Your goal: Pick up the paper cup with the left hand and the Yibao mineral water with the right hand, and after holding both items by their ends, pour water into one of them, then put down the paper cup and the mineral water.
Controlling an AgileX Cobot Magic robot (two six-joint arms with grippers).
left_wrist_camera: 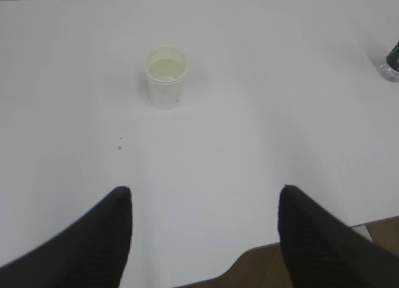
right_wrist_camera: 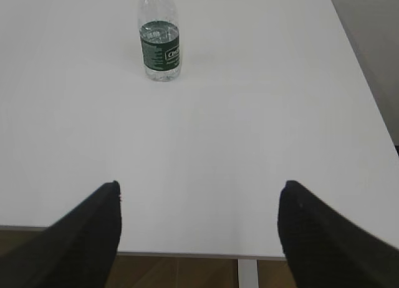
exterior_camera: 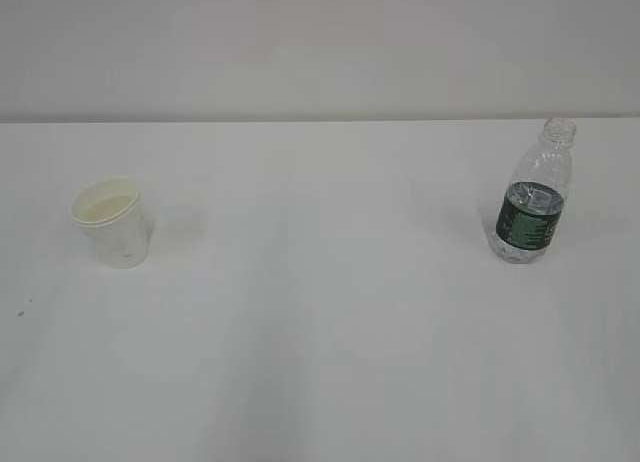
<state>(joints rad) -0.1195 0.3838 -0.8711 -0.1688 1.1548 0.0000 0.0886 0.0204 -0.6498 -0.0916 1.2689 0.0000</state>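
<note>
A small white paper cup stands upright on the left of the white table. The Yibao mineral water, a clear ribbed bottle with a dark green label and no cap, stands upright on the right. Neither arm shows in the exterior view. In the left wrist view the paper cup stands far ahead of my left gripper, which is open and empty above the table's near edge. In the right wrist view the bottle stands far ahead and to the left of my right gripper, open and empty too.
The table's near edge and brown floor lie under both grippers. The table's right edge runs far to the right of the bottle. Two tiny dark specks mark the tabletop near the cup. A plain wall stands behind.
</note>
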